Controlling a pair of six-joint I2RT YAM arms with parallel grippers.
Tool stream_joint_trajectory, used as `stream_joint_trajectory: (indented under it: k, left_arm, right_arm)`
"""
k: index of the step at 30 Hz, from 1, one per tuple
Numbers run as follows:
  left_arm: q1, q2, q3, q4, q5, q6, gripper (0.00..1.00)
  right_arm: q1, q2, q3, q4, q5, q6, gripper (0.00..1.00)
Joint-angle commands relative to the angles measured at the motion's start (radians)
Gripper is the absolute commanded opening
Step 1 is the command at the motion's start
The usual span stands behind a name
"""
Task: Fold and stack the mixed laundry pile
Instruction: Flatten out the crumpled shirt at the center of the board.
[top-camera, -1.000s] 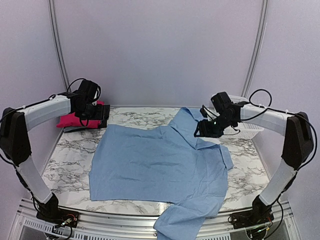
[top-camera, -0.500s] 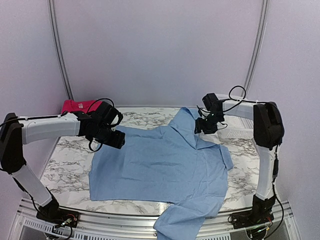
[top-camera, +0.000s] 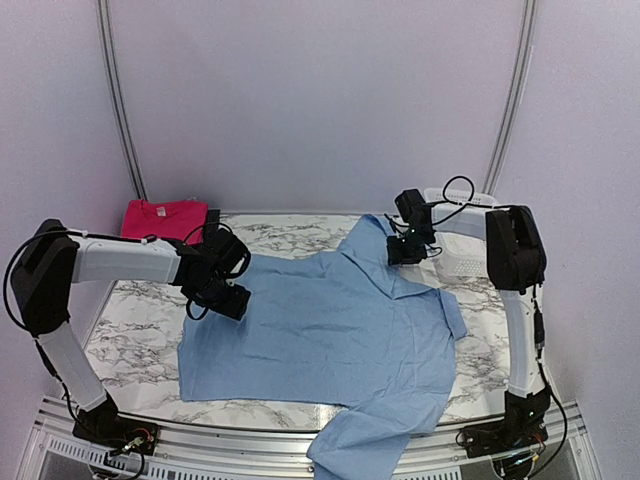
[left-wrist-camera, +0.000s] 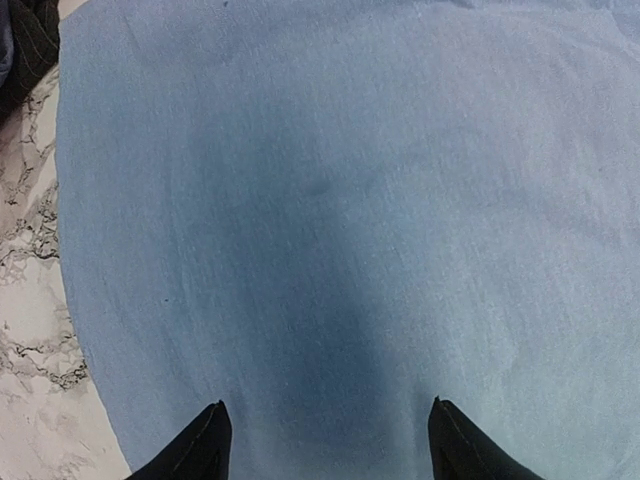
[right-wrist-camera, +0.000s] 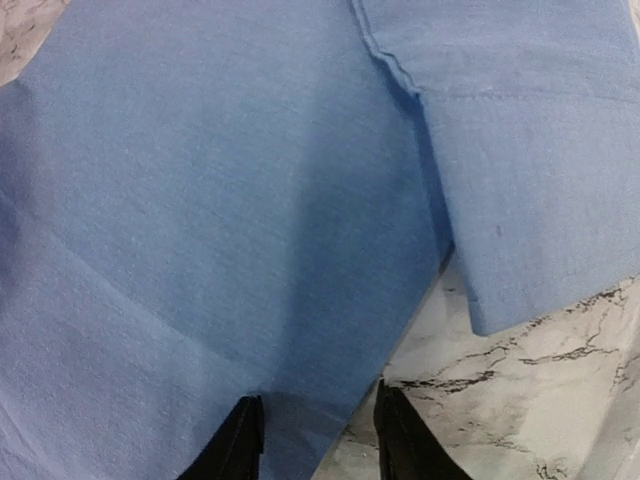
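A light blue collared shirt (top-camera: 320, 325) lies spread flat across the marble table, one sleeve (top-camera: 365, 440) hanging over the front edge. A bright pink-red T-shirt (top-camera: 163, 217) lies folded at the back left. My left gripper (top-camera: 226, 298) is open and empty just above the shirt's upper left part; the left wrist view shows its fingers wide apart (left-wrist-camera: 325, 430) over plain blue cloth (left-wrist-camera: 350, 200). My right gripper (top-camera: 400, 250) is open at the shirt's far right edge by the collar, and its fingers straddle the cloth edge (right-wrist-camera: 318, 430). A dark garment (left-wrist-camera: 25, 45) shows at the left wrist view's corner.
A white slatted basket (top-camera: 468, 258) stands at the back right, close behind my right arm. Bare marble (top-camera: 130, 320) lies left of the shirt and at the right (right-wrist-camera: 540, 400). Grey walls close in the table at the back and sides.
My left gripper has moved from the pink T-shirt at the back left forward and right onto the blue shirt. My right gripper has shifted back and left toward the collar.
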Motion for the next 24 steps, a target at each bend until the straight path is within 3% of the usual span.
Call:
stream_joint_trajectory:
  k: [1, 6, 14, 18, 20, 24]
  left_arm:
    - [-0.005, 0.045, -0.006, -0.003, -0.031, 0.031, 0.70]
    - [-0.005, 0.110, -0.003, -0.046, -0.077, 0.069, 0.69]
    - [0.005, 0.203, 0.000, -0.086, -0.146, 0.119, 0.67]
    - [0.008, 0.220, 0.023, -0.097, -0.157, 0.116, 0.67]
    - [0.010, 0.222, 0.037, -0.104, -0.157, 0.114, 0.67]
    - [0.010, 0.222, 0.053, -0.113, -0.146, 0.103, 0.68]
  right_arm:
    - [0.014, 0.061, -0.014, -0.024, 0.017, -0.041, 0.29]
    - [0.013, 0.036, 0.017, -0.028, 0.009, -0.050, 0.00]
    - [-0.020, 0.060, 0.343, -0.060, 0.110, -0.107, 0.00]
    - [-0.047, 0.091, 0.405, -0.039, 0.083, -0.099, 0.00]
    - [-0.052, 0.100, 0.417, -0.060, -0.018, -0.108, 0.00]
    - [-0.036, 0.045, 0.271, -0.045, -0.121, -0.116, 0.30]
